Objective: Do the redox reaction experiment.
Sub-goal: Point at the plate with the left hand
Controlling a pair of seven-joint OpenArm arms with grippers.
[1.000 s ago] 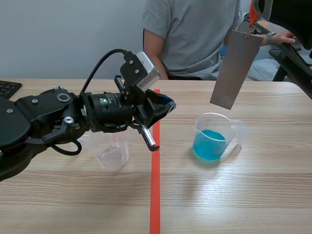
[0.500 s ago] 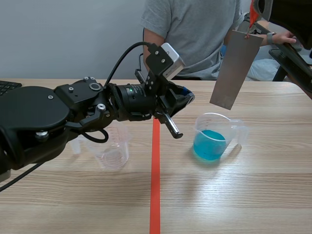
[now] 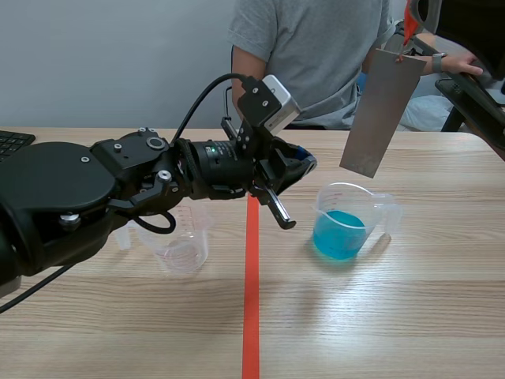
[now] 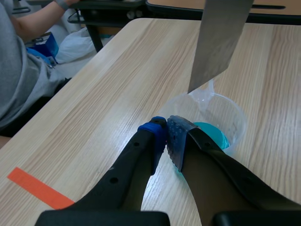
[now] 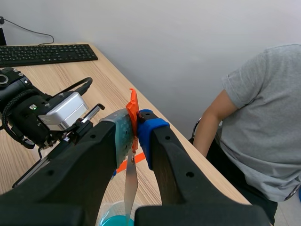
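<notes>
grey metal plate point(image 3: 382, 113) hangs tilted from an orange tab point(image 5: 133, 106) pinched between the closed fingers of the right gripper point(image 5: 136, 126). its lower edge is above the clear beaker of blue liquid point(image 3: 347, 223) on the desk point(image 3: 379, 316), not in it. left gripper point(image 4: 165, 135) hovers just beside that beaker, pads pressed together on nothing. an empty clear beaker point(image 3: 180, 246) stands under the left arm, across the red tape line point(image 3: 251, 316). a person in a grey shirt point(image 3: 308, 55) sits behind.
</notes>
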